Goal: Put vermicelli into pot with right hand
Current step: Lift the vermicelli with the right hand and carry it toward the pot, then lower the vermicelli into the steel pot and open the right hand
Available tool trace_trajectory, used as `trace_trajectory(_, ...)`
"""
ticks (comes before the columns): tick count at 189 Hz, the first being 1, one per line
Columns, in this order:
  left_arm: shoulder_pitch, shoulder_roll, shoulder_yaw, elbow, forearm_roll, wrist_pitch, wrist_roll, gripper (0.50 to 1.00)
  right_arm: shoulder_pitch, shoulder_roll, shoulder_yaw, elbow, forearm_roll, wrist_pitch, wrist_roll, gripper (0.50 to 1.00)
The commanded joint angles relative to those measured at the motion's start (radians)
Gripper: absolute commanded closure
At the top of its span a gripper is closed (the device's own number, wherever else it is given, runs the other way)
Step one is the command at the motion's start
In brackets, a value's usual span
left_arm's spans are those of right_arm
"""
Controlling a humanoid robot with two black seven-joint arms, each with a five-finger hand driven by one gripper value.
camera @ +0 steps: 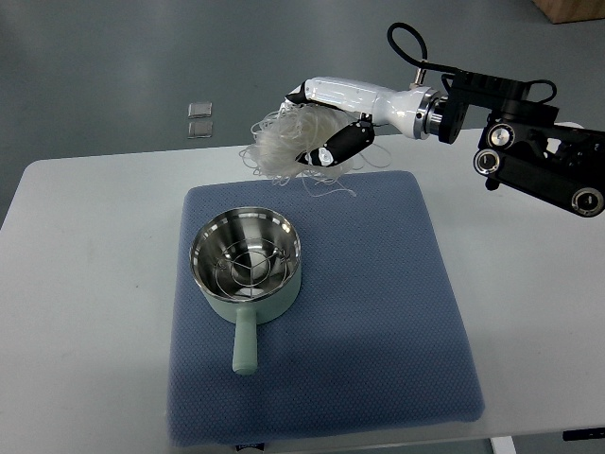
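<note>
A pale green pot with a shiny steel inside and a wire rack in it sits on the blue mat, its handle pointing toward the near edge. My right hand reaches in from the right and hovers above the mat's far edge, up and to the right of the pot. Its white and black fingers are curled around a tangled bundle of white vermicelli, whose loose strands hang out to the left and below the hand. The left arm does not show.
The mat lies on a white table. Two small clear packets lie on the grey floor beyond the table's far edge. A brown box corner shows at the top right.
</note>
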Motion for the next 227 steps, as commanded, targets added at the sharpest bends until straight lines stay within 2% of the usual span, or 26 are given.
trace_trajectory(1,0.0,0.0,0.0,0.0,0.0,0.0,0.0,0.5,0.012,0.059,0.0,-0.001,-0.003,0.0,-0.002,1.0)
trace_trajectory(31,0.0,0.0,0.0,0.0,0.0,0.0,0.0,0.5,0.009,0.16,-0.003,-0.015,-0.009,0.003,-0.006,1.0)
trace_trajectory(66,-0.001,0.0,0.0,0.0,0.0,0.0,0.0,0.5,-0.026,0.223,-0.015,-0.07,-0.017,0.004,-0.011,1.0)
trace_trajectory(109,0.0,0.0,0.002,0.0,-0.001,0.0,0.0,0.5,-0.073,0.266,-0.018,-0.15,-0.023,0.006,-0.012,1.0)
trace_trajectory(149,0.0,0.0,0.0,0.0,0.0,0.0,0.0,0.5,-0.137,0.303,-0.017,-0.162,-0.011,-0.008,-0.014,1.0)
trace_trajectory(151,0.0,0.0,0.0,0.0,-0.001,0.0,0.0,0.5,-0.14,0.305,-0.015,-0.163,-0.009,-0.008,-0.015,0.989)
trace_trajectory(152,0.0,0.0,0.0,0.0,0.0,0.0,0.0,0.5,-0.143,0.308,-0.015,-0.165,-0.006,-0.01,-0.014,0.941)
trace_trajectory(153,0.0,0.0,0.0,0.0,0.0,0.0,0.0,0.5,-0.143,0.308,-0.015,-0.165,-0.006,-0.01,-0.014,0.94)
trace_trajectory(154,0.0,0.0,0.0,0.0,0.0,0.0,0.0,0.5,-0.146,0.311,-0.015,-0.165,-0.006,-0.01,-0.014,0.906)
trace_trajectory(155,0.0,0.0,0.0,0.0,0.0,0.0,0.0,0.5,-0.146,0.311,-0.015,-0.165,-0.006,-0.01,-0.014,0.906)
trace_trajectory(156,-0.001,0.0,0.0,0.0,0.0,0.0,0.0,0.5,-0.149,0.312,-0.015,-0.165,-0.005,-0.01,-0.014,0.873)
trace_trajectory(157,-0.001,0.0,0.0,0.0,0.0,0.0,0.0,0.5,-0.149,0.312,-0.015,-0.165,-0.005,-0.01,-0.014,0.873)
trace_trajectory(158,-0.001,0.0,0.0,0.0,0.0,0.0,0.0,0.5,-0.152,0.315,-0.015,-0.165,-0.003,-0.01,-0.014,0.84)
trace_trajectory(159,-0.001,0.0,0.0,0.0,0.0,0.0,0.0,0.5,-0.152,0.315,-0.015,-0.165,-0.003,-0.01,-0.014,0.84)
trace_trajectory(160,0.0,0.0,0.0,0.0,0.0,0.0,0.0,0.5,-0.155,0.317,-0.015,-0.165,-0.003,-0.01,-0.014,0.818)
trace_trajectory(168,0.0,0.0,0.0,0.0,0.0,0.0,0.0,0.5,-0.165,0.321,-0.015,-0.165,-0.001,-0.005,-0.014,0.742)
trace_trajectory(170,0.0,0.0,0.0,0.0,0.0,0.0,0.0,0.5,-0.165,0.321,-0.015,-0.165,-0.001,-0.005,-0.014,0.742)
trace_trajectory(172,0.0,0.0,0.0,0.0,0.0,0.0,0.0,0.5,-0.168,0.321,-0.015,-0.165,0.0,-0.002,-0.014,0.712)
trace_trajectory(176,0.0,0.0,0.0,0.0,-0.001,0.0,0.0,0.5,-0.169,0.321,-0.017,-0.165,0.0,0.0,-0.014,0.701)
trace_trajectory(178,0.0,0.0,0.0,0.0,0.0,0.0,0.0,0.5,-0.172,0.321,-0.017,-0.163,0.0,0.004,-0.015,0.675)
trace_trajectory(180,0.0,0.0,0.0,0.0,0.0,0.0,0.0,0.5,-0.172,0.321,-0.017,-0.163,0.0,0.004,-0.015,0.675)
trace_trajectory(189,0.0,0.0,0.0,0.0,-0.001,0.0,0.0,0.5,-0.174,0.32,-0.017,-0.165,0.0,0.006,-0.014,0.601)
trace_trajectory(227,0.0,0.0,0.0,0.0,0.0,0.0,0.0,0.5,-0.166,0.291,-0.003,-0.163,0.002,0.024,-0.014,0.579)
